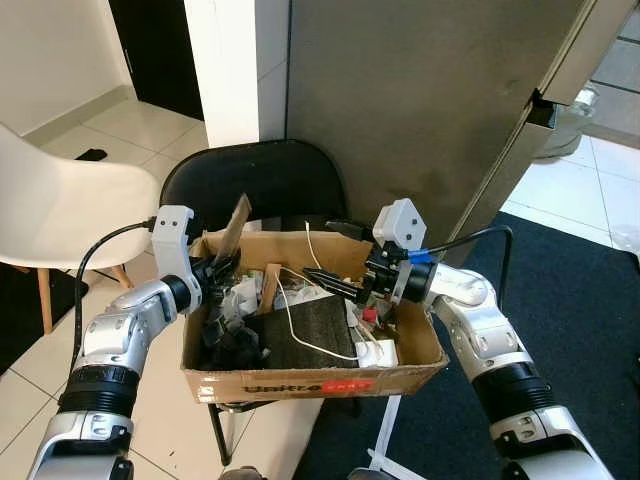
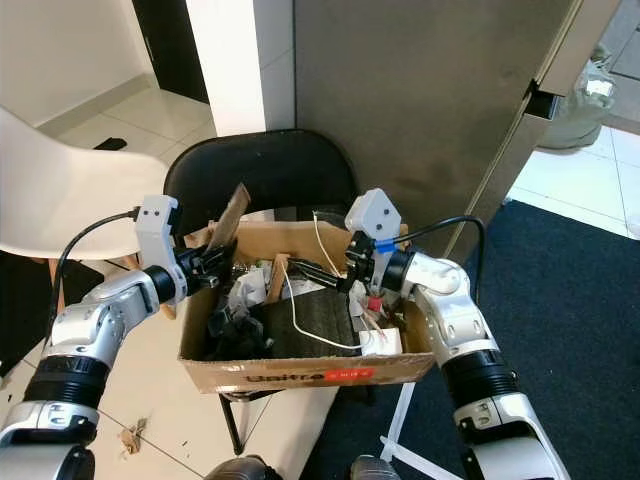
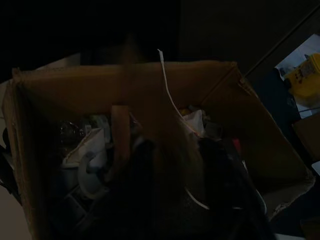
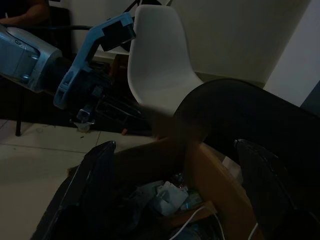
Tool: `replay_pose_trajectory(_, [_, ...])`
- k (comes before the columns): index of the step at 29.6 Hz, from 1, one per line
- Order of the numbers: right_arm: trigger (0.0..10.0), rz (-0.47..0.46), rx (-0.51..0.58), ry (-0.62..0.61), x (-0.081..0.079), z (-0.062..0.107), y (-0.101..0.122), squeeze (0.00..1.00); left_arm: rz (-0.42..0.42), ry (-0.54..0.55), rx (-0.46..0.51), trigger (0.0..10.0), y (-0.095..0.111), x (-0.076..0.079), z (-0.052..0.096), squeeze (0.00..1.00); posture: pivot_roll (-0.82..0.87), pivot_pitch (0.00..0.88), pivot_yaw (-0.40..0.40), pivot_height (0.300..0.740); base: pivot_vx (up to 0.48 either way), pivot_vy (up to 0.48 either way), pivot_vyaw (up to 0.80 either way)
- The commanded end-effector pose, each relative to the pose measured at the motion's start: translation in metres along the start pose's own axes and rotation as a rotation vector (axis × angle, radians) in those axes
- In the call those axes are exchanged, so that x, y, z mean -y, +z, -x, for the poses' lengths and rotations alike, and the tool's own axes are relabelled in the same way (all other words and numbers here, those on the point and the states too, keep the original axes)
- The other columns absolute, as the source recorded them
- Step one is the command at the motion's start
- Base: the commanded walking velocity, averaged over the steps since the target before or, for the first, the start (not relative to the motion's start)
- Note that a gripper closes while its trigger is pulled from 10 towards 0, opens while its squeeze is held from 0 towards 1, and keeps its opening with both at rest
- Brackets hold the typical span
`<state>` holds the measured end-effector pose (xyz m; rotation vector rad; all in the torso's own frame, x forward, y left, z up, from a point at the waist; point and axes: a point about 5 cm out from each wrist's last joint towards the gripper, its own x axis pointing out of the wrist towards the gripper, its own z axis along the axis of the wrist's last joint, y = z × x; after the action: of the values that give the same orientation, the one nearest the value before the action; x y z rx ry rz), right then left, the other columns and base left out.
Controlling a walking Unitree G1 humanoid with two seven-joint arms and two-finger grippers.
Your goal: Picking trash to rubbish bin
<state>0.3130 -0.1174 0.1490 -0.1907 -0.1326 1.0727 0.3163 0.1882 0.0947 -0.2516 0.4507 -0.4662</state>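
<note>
The brown cardboard box (image 1: 300,380) of trash sits on the black chair (image 1: 262,180). The left gripper (image 1: 222,268) at 9 o'clock, state unclear; the right gripper (image 1: 325,282) at 3 o'clock is spread over the rubbish, probably releasing. Next, lift clear.

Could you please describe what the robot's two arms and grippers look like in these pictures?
Both arms are silver with black joint bands. Each wrist carries a white angular camera housing, and a black cable loops from it along the arm. The left gripper and the right gripper each have two long black fingers. A blue tag sits on the right wrist.
</note>
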Motion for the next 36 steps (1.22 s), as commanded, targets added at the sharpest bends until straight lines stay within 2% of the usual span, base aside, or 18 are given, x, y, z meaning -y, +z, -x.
replay_pose_trajectory(1, [10.0,0.022,-0.004,0.011,-0.002,0.002,0.001,0.0,-0.015,0.009,-0.021,10.0,-0.002,-0.003,0.004,1.0,0.0,0.0,-0.015,0.74,0.0,0.0,0.0])
replay_pose_trajectory(4, [10.0,0.022,-0.005,0.012,-0.002,0.002,0.001,0.0,-0.04,0.004,0.0,10.0,0.002,-0.002,0.004,1.0,0.0,0.0,-0.015,0.74,0.0,0.0,0.0])
replay_pose_trajectory(9, [10.0,0.023,-0.003,0.01,-0.002,0.002,0.001,0.0,-0.076,-0.017,0.103,10.0,0.021,0.004,0.005,1.0,0.0,0.0,-0.015,0.74,0.0,0.0,0.0])
replay_pose_trajectory(10, [10.0,0.022,-0.001,0.007,-0.002,0.002,0.001,0.0,-0.085,-0.053,0.176,10.0,0.031,0.011,0.005,0.0,0.0,0.0,-0.015,0.74,0.0,0.0,0.0])
replay_pose_trajectory(12, [10.0,0.012,0.008,-0.006,-0.001,0.002,0.0,0.0,-0.076,-0.137,0.316,10.0,0.05,0.026,0.008,0.0,0.0,0.0,-0.02,0.74,0.0,0.0,0.0])
replay_pose_trajectory(13, [10.0,0.012,0.008,-0.006,-0.001,0.002,0.0,0.0,-0.076,-0.137,0.316,10.0,0.05,0.026,0.008,0.0,0.0,0.0,-0.02,0.74,0.0,0.0,0.0])
replay_pose_trajectory(15, [10.0,-0.025,0.038,-0.049,0.001,0.002,0.0,0.0,-0.048,-0.178,0.441,10.0,0.067,0.04,0.009,0.0,0.0,0.0,-0.02,0.74,0.0,0.0,0.0])
replay_pose_trajectory(16, [10.0,-0.025,0.038,-0.049,0.001,0.002,0.0,0.0,-0.048,-0.178,0.441,10.0,0.067,0.04,0.009,0.0,0.0,0.0,-0.02,0.74,0.0,0.0,0.0])
replay_pose_trajectory(19, [10.0,-0.159,0.125,-0.19,0.011,0.002,-0.002,0.0,-0.038,-0.2,0.575,10.0,0.079,0.064,0.002,0.0,0.0,0.0,-0.021,0.74,0.0,0.0,0.0])
replay_pose_trajectory(21, [10.0,-0.24,0.169,-0.268,0.016,0.003,-0.004,0.0,-0.043,-0.195,0.553,10.0,0.068,0.077,-0.01,0.0,0.0,0.0,-0.021,0.74,0.0,0.0,0.0])
replay_pose_trajectory(22, [10.0,-0.24,0.169,-0.268,0.016,0.003,-0.004,0.0,-0.043,-0.195,0.553,10.0,0.068,0.077,-0.01,0.0,0.0,0.0,-0.021,0.74,0.0,0.0,0.0])
replay_pose_trajectory(24, [10.0,-0.285,0.191,-0.313,0.018,0.004,-0.006,0.0,-0.064,-0.201,0.478,10.0,0.055,0.085,-0.02,0.0,0.0,0.0,-0.021,0.74,0.0,0.0,0.0])
replay_pose_trajectory(26, [10.0,-0.305,0.198,-0.331,0.02,0.005,-0.008,0.0,-0.038,-0.21,0.477,10.0,0.054,0.083,-0.02,0.0,0.0,0.0,-0.019,0.74,0.0,0.0,0.0])
replay_pose_trajectory(28, [10.0,-0.331,0.205,-0.361,0.021,0.006,-0.01,0.0,-0.049,-0.182,0.484,10.0,0.055,0.073,-0.018,0.0,0.0,0.0,-0.019,0.74,0.0,0.0,0.0])
replay_pose_trajectory(34, [10.0,-0.354,0.209,-0.393,0.023,0.006,-0.012,0.0,0.004,-0.165,0.508,10.0,0.053,0.068,-0.015,0.0,0.0,0.0,-0.018,0.74,0.0,0.0,0.0])
replay_pose_trajectory(36, [10.0,-0.359,0.21,-0.404,0.024,0.006,-0.013,0.0,-0.002,-0.157,0.507,10.0,0.053,0.066,-0.015,0.0,0.0,0.0,-0.018,0.74,0.0,0.0,0.0])
